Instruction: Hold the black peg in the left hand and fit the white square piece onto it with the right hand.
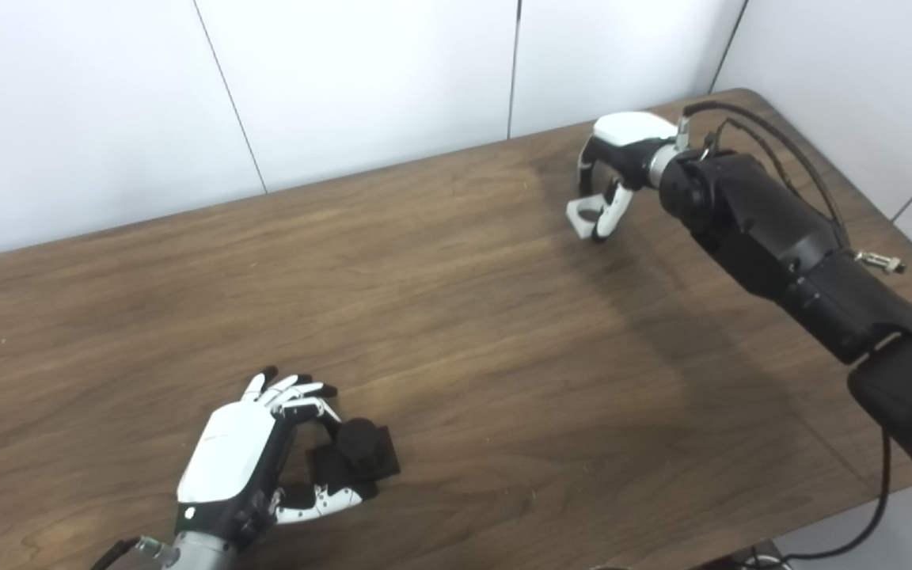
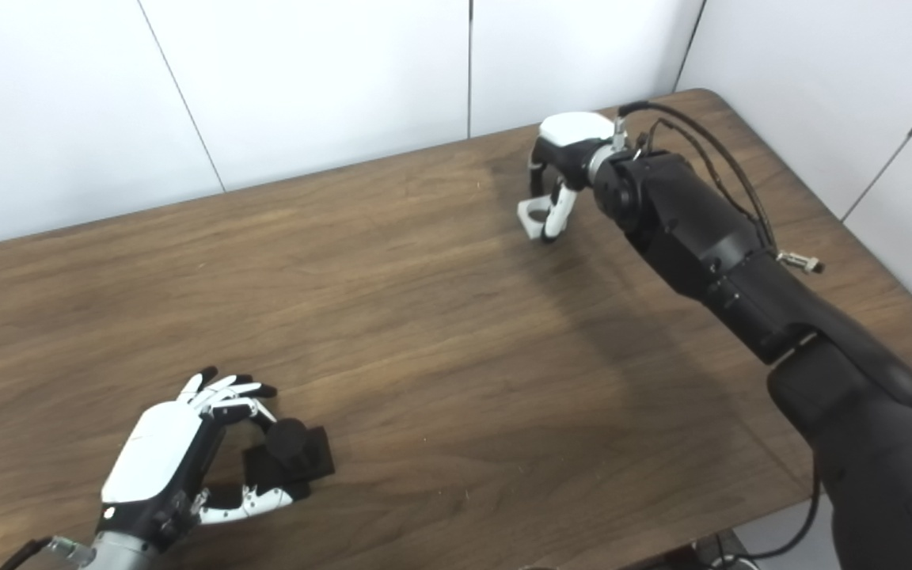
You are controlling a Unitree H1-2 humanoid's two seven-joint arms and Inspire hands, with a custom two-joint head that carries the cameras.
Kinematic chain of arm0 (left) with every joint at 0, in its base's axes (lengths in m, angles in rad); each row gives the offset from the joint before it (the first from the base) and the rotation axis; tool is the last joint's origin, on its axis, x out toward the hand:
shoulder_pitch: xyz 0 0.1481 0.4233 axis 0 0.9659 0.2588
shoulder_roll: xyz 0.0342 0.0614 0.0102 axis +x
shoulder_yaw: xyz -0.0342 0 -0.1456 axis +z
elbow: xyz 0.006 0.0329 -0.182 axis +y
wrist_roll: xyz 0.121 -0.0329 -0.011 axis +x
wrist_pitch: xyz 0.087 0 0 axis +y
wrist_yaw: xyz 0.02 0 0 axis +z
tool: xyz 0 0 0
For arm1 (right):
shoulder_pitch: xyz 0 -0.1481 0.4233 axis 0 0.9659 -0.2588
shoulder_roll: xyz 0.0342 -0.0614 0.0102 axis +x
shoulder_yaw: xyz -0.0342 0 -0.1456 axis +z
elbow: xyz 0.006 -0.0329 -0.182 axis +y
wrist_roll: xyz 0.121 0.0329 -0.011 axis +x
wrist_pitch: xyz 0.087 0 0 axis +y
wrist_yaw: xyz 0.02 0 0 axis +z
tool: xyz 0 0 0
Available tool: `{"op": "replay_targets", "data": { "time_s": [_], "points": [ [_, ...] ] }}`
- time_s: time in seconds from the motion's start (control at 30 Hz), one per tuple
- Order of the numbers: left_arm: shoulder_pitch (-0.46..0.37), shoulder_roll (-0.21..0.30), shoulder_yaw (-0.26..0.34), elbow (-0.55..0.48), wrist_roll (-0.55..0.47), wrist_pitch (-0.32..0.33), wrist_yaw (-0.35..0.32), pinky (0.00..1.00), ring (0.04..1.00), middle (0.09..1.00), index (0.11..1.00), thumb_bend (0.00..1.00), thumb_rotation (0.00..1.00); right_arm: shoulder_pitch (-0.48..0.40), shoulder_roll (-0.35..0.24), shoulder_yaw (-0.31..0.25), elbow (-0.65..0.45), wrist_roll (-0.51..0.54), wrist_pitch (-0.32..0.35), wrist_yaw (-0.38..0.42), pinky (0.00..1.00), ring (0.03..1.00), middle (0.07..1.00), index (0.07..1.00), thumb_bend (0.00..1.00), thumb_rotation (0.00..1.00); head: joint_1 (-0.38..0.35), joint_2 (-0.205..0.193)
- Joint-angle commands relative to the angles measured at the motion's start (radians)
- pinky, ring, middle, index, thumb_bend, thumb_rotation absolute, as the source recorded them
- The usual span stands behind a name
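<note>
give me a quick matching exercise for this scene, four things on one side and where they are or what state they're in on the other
Things:
1. black peg
2. white square piece
3. left hand
4. right hand

Places or states:
A. far right part of the table, fingers curled down over a white part
B. near left, standing on the wood beside a hand
C. near left, fingers around a dark block
D. far right, under a hand, on the tabletop

Pairs: 1-B, 2-D, 3-C, 4-A

matt brown wood-grain table [image 1: 456,317]; glossy white plastic shell on the left hand [image 1: 246,467]; matt black peg [image 1: 357,451].
</note>
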Motion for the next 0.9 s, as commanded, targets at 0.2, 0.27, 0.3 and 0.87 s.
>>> {"op": "replay_targets", "data": {
  "time_s": [0.2,0.27,0.3,0.87],
  "points": [
    [0.009,-0.010,-0.022,0.008,0.045,0.023,-0.019,1.00,0.891,0.796,0.486,0.52,0.05,-0.046,-0.016,-0.018,-0.196,-0.018,-0.050,0.061,1.00,0.956,0.789,0.483,0.52,0.13,0.052,-0.001],
    [0.009,-0.013,-0.026,0.010,0.051,0.024,-0.019,0.99,0.892,0.797,0.486,0.52,0.05,-0.045,-0.011,-0.015,-0.239,-0.008,-0.069,0.080,1.00,0.944,0.780,0.483,0.52,0.13,0.078,-0.001],
    [0.009,-0.014,-0.029,0.011,0.056,0.026,-0.021,1.00,0.893,0.798,0.486,0.52,0.05,-0.044,-0.007,-0.016,-0.262,-0.002,-0.075,0.092,1.00,0.936,0.774,0.482,0.52,0.13,0.084,0.000],
    [-0.008,-0.066,-0.075,0.044,0.119,0.072,-0.018,1.00,0.918,0.815,0.488,0.52,0.05,-0.049,0.080,-0.016,-0.618,0.039,-0.099,0.359,0.94,0.948,0.780,0.485,0.52,0.13,0.271,0.013]
  ]
}}
